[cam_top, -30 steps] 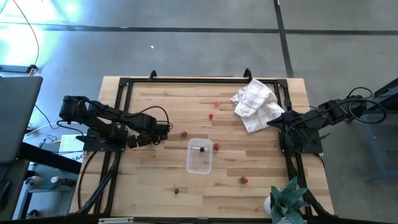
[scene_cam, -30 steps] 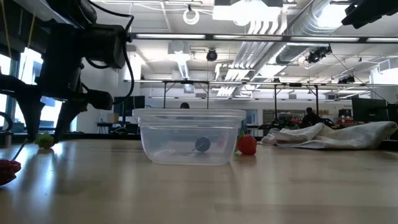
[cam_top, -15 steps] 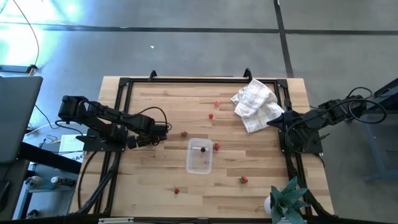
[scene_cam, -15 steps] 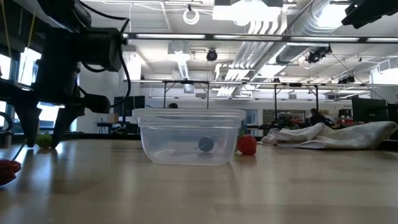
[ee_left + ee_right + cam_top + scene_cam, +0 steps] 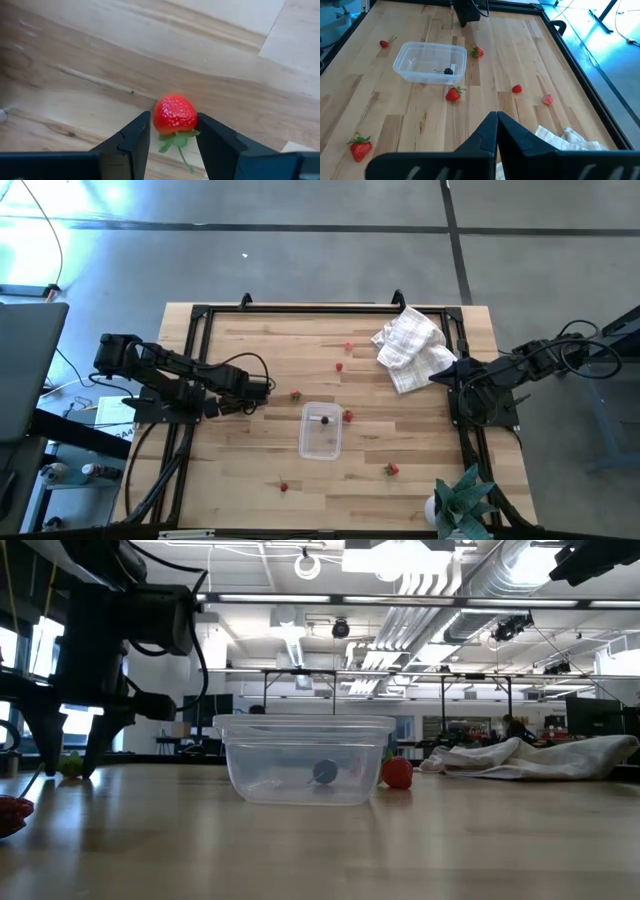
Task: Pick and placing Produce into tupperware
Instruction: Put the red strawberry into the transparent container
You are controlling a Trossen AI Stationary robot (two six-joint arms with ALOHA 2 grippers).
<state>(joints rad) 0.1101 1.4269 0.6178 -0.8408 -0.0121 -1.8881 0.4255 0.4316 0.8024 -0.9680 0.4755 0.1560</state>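
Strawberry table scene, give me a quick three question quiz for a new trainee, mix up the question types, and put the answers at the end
1. True or false: the tupperware is empty.
2. Multiple choice: the strawberry seen in the left wrist view lies
A. inside the container
B. between the left gripper's open fingers, on the table
C. on the white cloth
3. Short answer: where is the right gripper, and how are its fingers?

Key
1. False: one dark berry lies inside it.
2. B
3. It waits at the table's right edge beside the cloth, fingers shut, holding nothing.
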